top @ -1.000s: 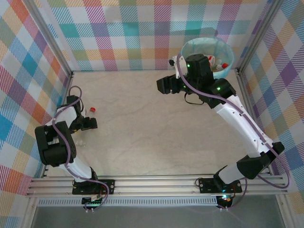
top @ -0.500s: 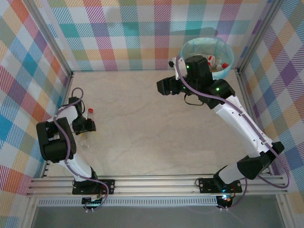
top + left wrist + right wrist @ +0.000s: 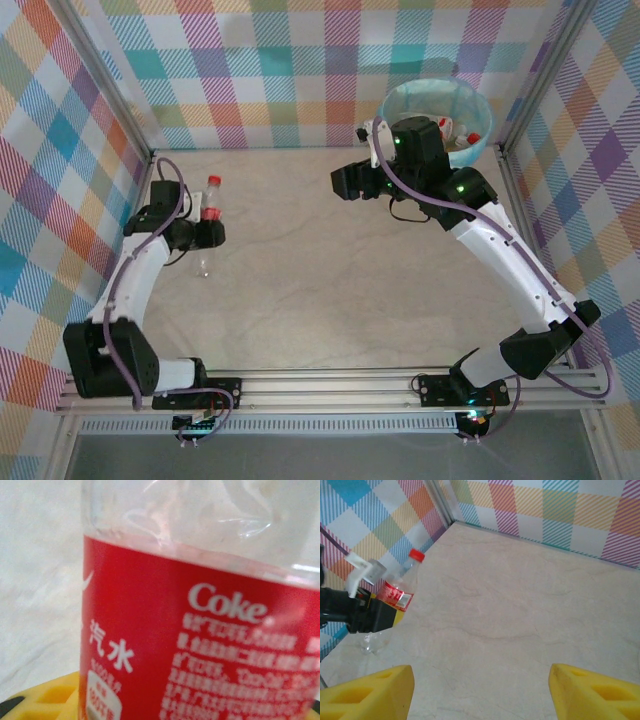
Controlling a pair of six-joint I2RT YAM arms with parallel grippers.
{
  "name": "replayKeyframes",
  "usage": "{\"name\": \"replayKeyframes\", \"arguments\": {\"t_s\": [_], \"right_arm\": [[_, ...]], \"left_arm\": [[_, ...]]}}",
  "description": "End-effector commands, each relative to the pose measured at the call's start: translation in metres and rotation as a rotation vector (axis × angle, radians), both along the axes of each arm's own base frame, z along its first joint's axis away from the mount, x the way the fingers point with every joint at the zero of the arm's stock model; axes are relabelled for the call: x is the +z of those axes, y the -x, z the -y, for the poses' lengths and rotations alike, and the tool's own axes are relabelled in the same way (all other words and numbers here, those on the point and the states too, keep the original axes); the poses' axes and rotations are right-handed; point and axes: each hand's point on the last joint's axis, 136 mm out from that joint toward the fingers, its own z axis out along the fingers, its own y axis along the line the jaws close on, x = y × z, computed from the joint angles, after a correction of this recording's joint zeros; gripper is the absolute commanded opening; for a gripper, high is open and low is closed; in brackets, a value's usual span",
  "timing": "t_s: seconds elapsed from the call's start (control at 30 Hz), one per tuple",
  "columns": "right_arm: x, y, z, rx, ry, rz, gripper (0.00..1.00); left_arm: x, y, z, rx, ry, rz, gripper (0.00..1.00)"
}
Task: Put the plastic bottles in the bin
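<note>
Carrying toward 2 o'clock: the bin lies well apart from your loaded left pincer.

Your left pincer (image 3: 207,236) is clamped on the Coke bottle (image 3: 211,203) at its label. In the top view the bottle's long axis runs from 12 to 6 o'clock, with the red cap (image 3: 212,181) at 12. The bin (image 3: 425,92) sits in the far corner at 2 o'clock. Your right pincer (image 3: 481,680), jaws apart and empty, hangs near the bin on that line, so I think you will hand the bottle over to it. The tabletop (image 3: 300,270) between gives open room.
</note>
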Motion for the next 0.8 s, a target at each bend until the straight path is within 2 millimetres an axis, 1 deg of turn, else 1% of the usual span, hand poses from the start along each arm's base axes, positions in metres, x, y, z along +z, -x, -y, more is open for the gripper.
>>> {"name": "replayKeyframes", "arguments": {"t_s": [0.0,0.1,0.17,0.27,0.4,0.47,0.6,0.77], "right_arm": [[0.034,0.016,-0.008,0.077,-0.113,0.048,0.71],[0.044,0.029,-0.024,0.189,-0.202,0.064,0.72],[0.050,0.035,-0.032,0.238,-0.258,0.061,0.77],[0.057,0.043,-0.045,0.317,-0.329,0.029,0.80],[0.062,0.056,-0.066,0.465,-0.422,-0.062,0.83],[0.064,0.059,-0.072,0.516,-0.446,-0.094,0.85],[0.065,0.064,-0.079,0.579,-0.467,-0.105,0.87],[0.067,0.068,-0.084,0.613,-0.463,-0.077,0.87]], "left_arm": [[0.074,-0.001,0.059,-0.187,0.144,0.214,0.49],[0.126,0.017,0.109,-0.380,0.242,0.363,0.49],[0.151,0.029,0.131,-0.472,0.294,0.428,0.49],[0.174,0.045,0.153,-0.581,0.364,0.483,0.48],[0.193,0.064,0.177,-0.710,0.442,0.517,0.48],[0.200,0.073,0.187,-0.768,0.474,0.527,0.48],[0.210,0.087,0.204,-0.861,0.522,0.524,0.48],[0.216,0.099,0.218,-0.931,0.554,0.514,0.48]]}}
